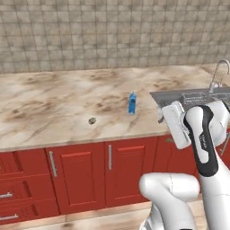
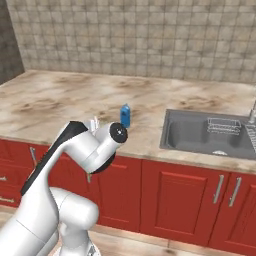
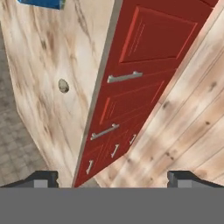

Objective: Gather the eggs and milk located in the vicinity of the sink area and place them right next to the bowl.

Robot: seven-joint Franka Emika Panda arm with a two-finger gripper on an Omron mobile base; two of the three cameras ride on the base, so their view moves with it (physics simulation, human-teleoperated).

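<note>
On the marble table [image 1: 54,99], the milk [image 1: 132,103] stands upright just to the 9 o'clock side of the sink area [image 2: 207,132], and the eggs [image 1: 92,121] lie nearer the front edge, at about 8 o'clock from the carton and apart from it. No bowl can be made out in these pictures. In the hand view the pincer [image 3: 111,178] hangs out in front of the red cabinet doors [image 3: 144,57], its 2 dark tips spread wide with nothing between them; the eggs [image 3: 64,85] sit at 10 o'clock in that view and a corner of the milk [image 3: 41,3] at 11 o'clock.

The step in hand appears to be the first reach, likely toward the eggs, since they are the closer item. To do it well, the arm should swing the hand up over the table edge and turn it to point straight down before descending. The lump is tiny and rounded, so the tips should straddle it evenly and come low enough to close around its widest part; an off-centre squeeze could squirt it away toward the edge. Clearing the upright carton on the way matters too.
</note>
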